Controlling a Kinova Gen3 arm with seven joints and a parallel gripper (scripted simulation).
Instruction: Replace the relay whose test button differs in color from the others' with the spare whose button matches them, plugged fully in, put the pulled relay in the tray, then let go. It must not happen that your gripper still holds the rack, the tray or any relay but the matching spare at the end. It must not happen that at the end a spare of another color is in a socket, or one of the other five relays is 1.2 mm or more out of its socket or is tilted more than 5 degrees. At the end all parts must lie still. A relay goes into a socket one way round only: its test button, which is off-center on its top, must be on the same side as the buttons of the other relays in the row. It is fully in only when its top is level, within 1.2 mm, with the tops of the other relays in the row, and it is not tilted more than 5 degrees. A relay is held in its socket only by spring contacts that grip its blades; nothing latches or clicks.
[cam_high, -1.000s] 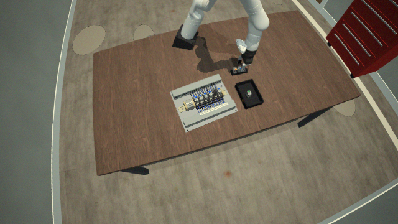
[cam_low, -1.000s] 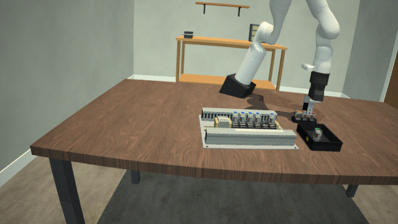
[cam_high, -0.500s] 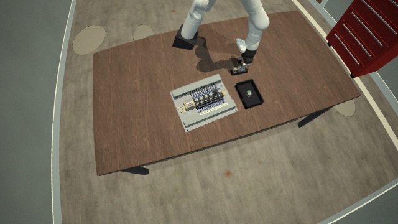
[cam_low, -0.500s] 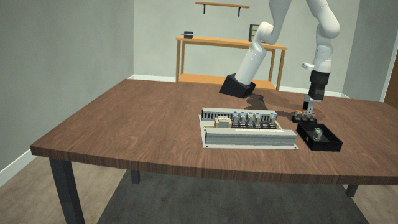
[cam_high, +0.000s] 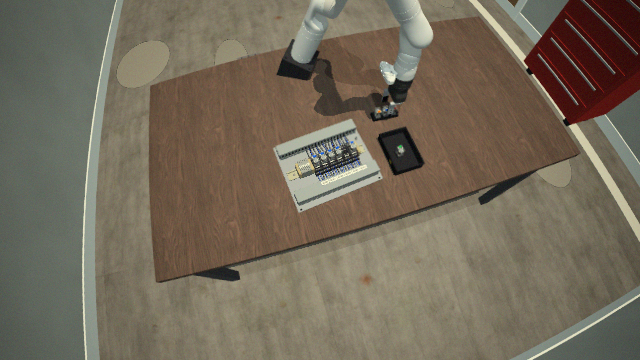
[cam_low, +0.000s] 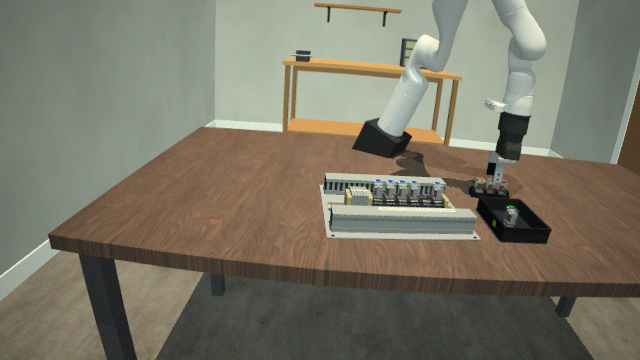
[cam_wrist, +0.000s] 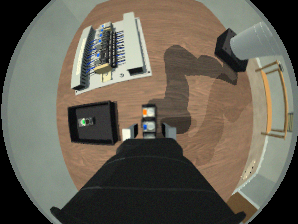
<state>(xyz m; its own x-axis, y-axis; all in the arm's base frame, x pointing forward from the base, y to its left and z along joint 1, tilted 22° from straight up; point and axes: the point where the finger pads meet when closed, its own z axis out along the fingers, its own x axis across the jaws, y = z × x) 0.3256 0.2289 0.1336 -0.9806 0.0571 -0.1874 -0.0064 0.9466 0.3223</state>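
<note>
The grey relay panel (cam_high: 327, 162) lies mid-table, with a row of blue-button relays (cam_low: 407, 190); a gap seems to stand near the row's right end. A black tray (cam_high: 405, 147) to the right of the panel holds a green-button relay (cam_low: 510, 215), upright. Behind the tray, a small black holder (cam_low: 489, 188) carries spare relays, one with an orange button (cam_wrist: 144, 113) and one with a blue button (cam_wrist: 148, 124). My gripper (cam_low: 496, 175) is open and empty. It points straight down, with its fingertips low over the holder's relays. I cannot tell whether the fingers touch them.
The arm's black base (cam_high: 298, 66) stands at the table's far edge. A red tool cabinet (cam_high: 590, 55) stands off the table to the right. A wooden side table (cam_low: 370, 95) stands against the back wall.
</note>
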